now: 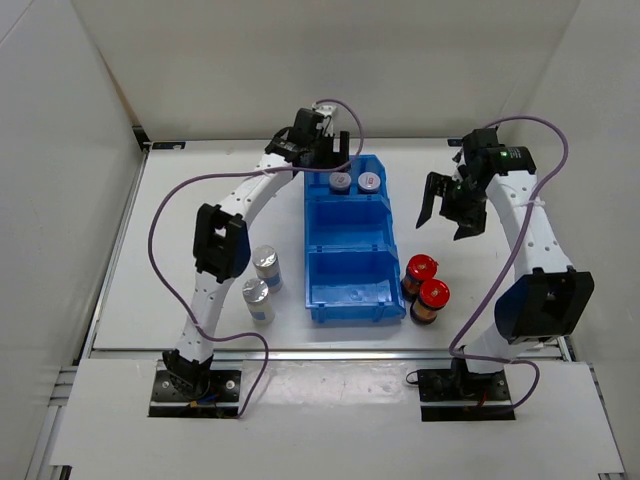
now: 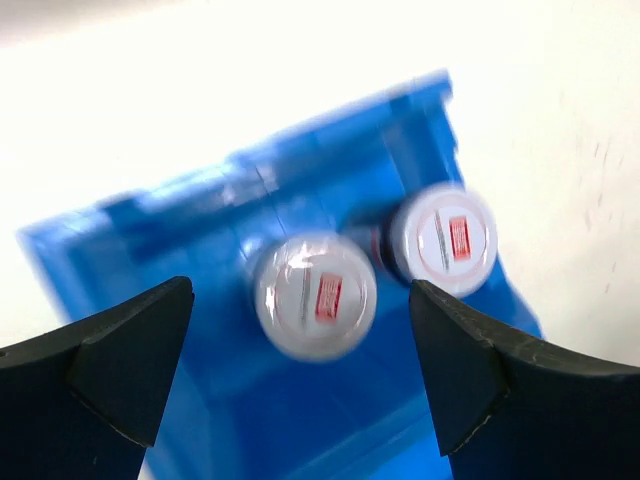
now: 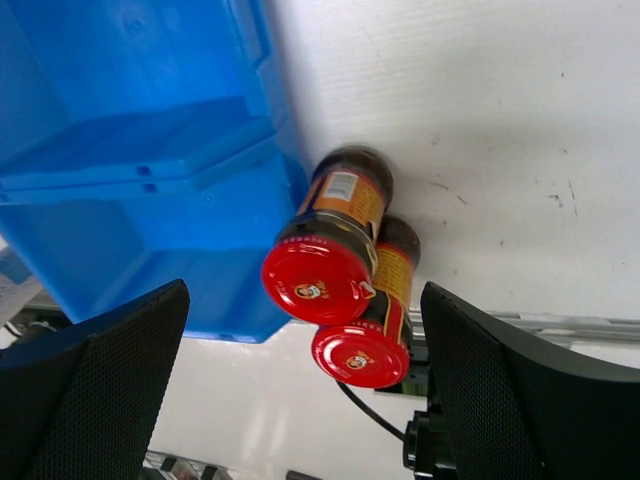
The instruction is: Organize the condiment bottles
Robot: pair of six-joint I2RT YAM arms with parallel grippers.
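Note:
Two grey-lidded jars [image 1: 340, 182] [image 1: 370, 182] stand in the far compartment of the blue bin [image 1: 347, 290]; they show in the left wrist view [image 2: 315, 294] [image 2: 444, 238]. My left gripper [image 1: 322, 152] is open and empty above them [image 2: 300, 370]. Two red-capped jars [image 1: 421, 268] [image 1: 434, 294] stand on the table right of the bin, also in the right wrist view [image 3: 320, 277] [image 3: 360, 352]. My right gripper [image 1: 452, 212] is open and empty, high above the table, far of them [image 3: 305, 400]. Two silver-topped jars [image 1: 265, 262] [image 1: 256, 294] stand left of the bin.
The bin's middle and near compartments hold nothing. White walls close the table at the back and sides. The left arm's links [image 1: 220, 240] reach over the table left of the bin. Purple cables loop along both arms.

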